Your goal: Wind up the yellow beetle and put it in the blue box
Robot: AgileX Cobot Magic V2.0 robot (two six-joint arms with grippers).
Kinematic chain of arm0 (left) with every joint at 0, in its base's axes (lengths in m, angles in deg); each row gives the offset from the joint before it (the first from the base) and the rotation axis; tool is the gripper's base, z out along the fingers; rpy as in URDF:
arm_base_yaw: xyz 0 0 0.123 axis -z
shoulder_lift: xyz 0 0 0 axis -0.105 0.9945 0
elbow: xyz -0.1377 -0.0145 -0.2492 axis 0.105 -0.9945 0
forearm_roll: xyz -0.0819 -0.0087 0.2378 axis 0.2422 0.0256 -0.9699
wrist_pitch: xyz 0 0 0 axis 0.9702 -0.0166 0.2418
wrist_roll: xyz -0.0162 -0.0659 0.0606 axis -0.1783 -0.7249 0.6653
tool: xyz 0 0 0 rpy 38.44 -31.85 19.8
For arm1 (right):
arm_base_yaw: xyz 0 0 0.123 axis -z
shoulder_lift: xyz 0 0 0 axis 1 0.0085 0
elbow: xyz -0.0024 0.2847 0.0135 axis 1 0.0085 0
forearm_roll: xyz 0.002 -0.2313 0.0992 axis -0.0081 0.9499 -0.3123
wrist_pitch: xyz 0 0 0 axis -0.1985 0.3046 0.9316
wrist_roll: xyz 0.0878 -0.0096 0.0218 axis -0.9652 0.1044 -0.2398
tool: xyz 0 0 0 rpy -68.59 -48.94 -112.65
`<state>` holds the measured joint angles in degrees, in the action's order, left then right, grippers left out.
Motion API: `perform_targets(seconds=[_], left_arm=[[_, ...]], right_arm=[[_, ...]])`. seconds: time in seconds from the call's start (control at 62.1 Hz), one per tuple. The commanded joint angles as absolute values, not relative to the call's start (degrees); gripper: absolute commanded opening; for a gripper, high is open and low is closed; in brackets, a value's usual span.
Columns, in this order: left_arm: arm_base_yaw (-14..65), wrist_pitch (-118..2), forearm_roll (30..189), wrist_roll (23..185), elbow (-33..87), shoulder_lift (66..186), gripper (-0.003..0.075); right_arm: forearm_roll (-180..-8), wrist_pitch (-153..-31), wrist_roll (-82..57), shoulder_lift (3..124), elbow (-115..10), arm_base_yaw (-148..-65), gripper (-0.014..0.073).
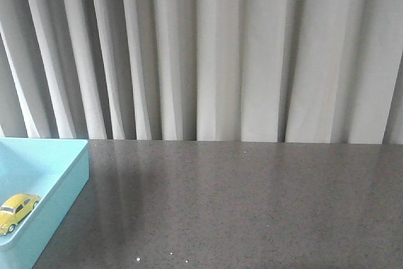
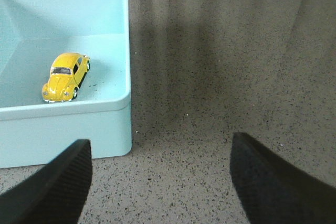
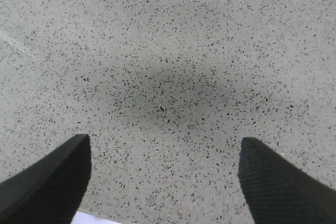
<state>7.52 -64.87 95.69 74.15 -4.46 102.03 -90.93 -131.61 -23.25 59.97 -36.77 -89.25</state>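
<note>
The yellow beetle [image 1: 17, 209] sits on its wheels inside the blue box [image 1: 66, 177] at the table's front left. In the left wrist view the beetle [image 2: 65, 76] rests on the box floor near the box's near wall [image 2: 63, 129]. My left gripper [image 2: 160, 174] is open and empty, above the dark speckled table beside the box's corner. My right gripper [image 3: 164, 177] is open and empty over bare speckled tabletop. Neither gripper shows in the front view.
A grey pleated curtain [image 1: 220, 48] hangs behind the table's far edge. The dark speckled tabletop [image 1: 252, 206] stretches right of the box. A white strip [image 3: 94, 219] shows at the edge of the right wrist view.
</note>
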Motion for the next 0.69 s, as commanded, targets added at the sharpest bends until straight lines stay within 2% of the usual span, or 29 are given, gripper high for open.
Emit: perform_targets(seconds=[0.0,0.161,0.451,0.612,0.676], left_arm=[[8.0,-60.3,96.0,73.9,-2.9,101.9,0.0523],[8.0,-59.1,97.2,73.5,-2.9,101.9,0.0410],[8.0,-58.5,98.6,73.5,-2.9,101.9,0.0108],[8.0,-58.5,98.5,73.5,-2.9,101.9,-0.0008],[8.0,-58.5,98.5,73.5,-2.9,101.9,-0.0008]], right_arm=[[-91.2,-128.9,-23.1,59.3,-38.2,-89.3,0.0561],[-91.2,-128.8,-23.1,59.3,-38.2,-89.3,0.0561],[-91.2,-128.8,-23.1,59.3,-38.2,-89.3,0.0561],[-91.4,-128.5,-23.1,59.3,-38.2,-89.3,0.0560],[-91.4,-128.6,-23.1,59.3,-38.2,-89.3,0.0543]])
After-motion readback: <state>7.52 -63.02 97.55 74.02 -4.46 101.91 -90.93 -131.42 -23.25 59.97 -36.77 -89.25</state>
